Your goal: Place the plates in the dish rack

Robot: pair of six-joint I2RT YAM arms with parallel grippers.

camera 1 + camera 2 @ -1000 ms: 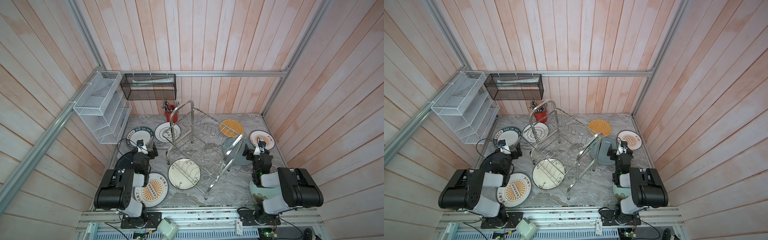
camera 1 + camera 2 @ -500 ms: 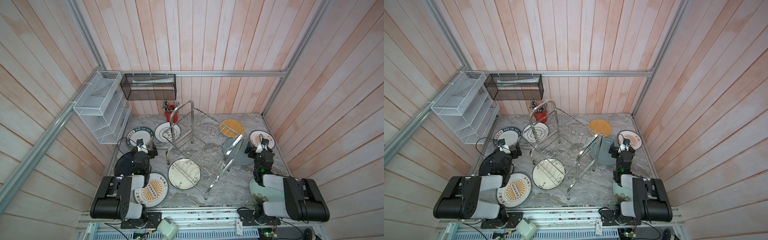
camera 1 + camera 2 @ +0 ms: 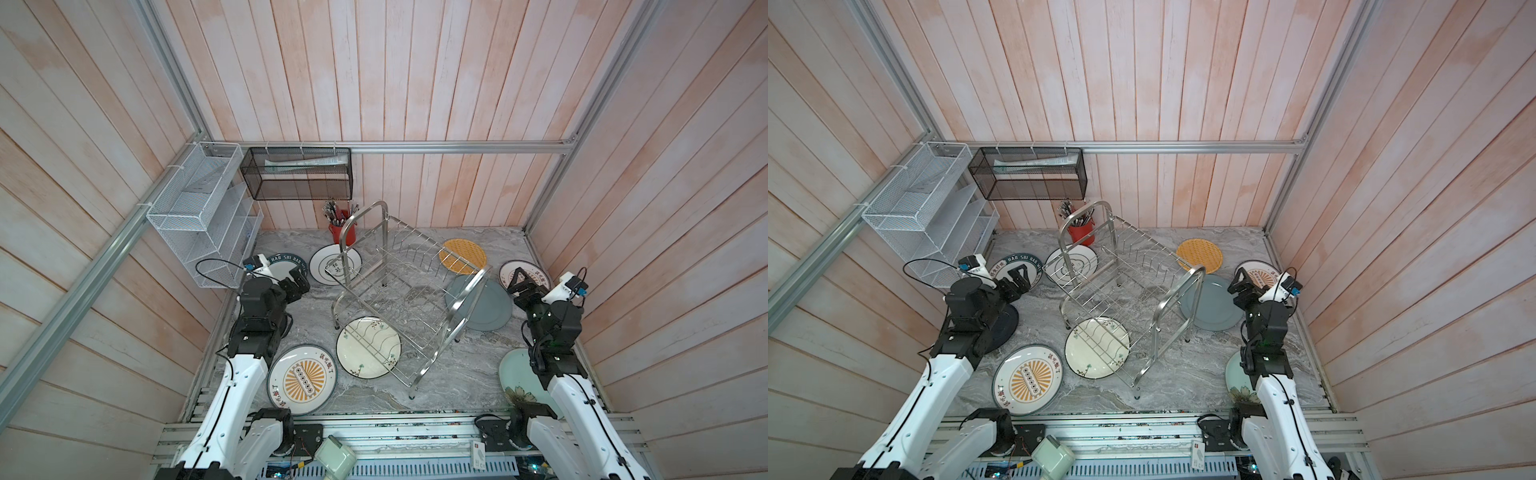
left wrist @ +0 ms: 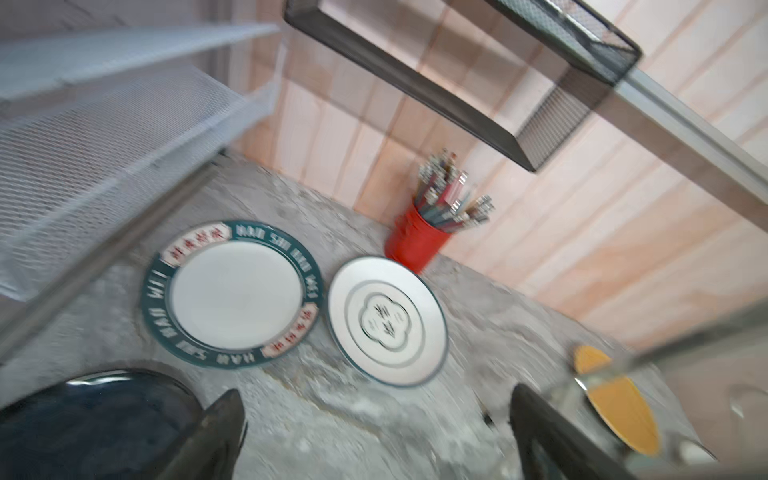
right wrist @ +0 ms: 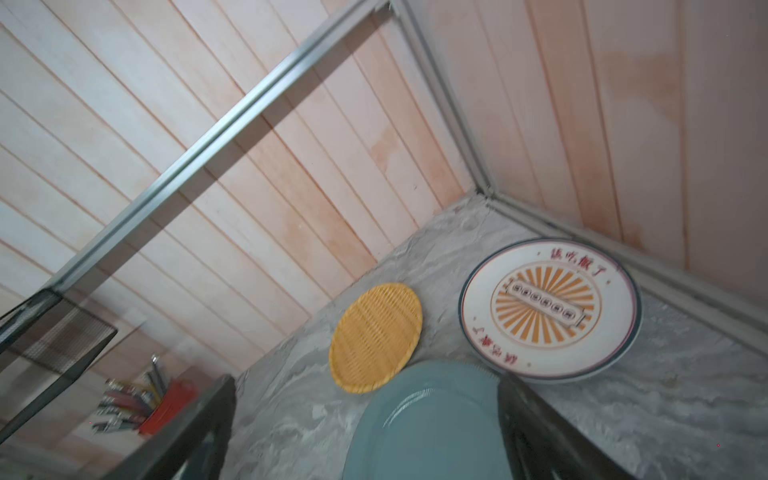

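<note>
We see the shiny steel-wire dish rack [image 3: 399, 291] standing askew on the marbled bench [image 3: 457, 374], with round glazed plates [image 3: 301, 380] lying flat around it. Our left tool [image 3: 300, 277] gapes wide and empty near the dark-lettered plate [image 4: 232, 295]. Our right tool [image 3: 521, 280], jaws spread and holding nothing, hangs by the rim of the matte grey-blue plate [image 3: 486, 307]. The right wrist view shows the orange plate's [image 5: 376, 336] woven lattice clearly.

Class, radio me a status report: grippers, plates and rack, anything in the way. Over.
Left gripper and right gripper open, empty. Plates flat on table, dish rack bare. Floral plate seems partly under rack; grey-blue plate behind its end frame.
</note>
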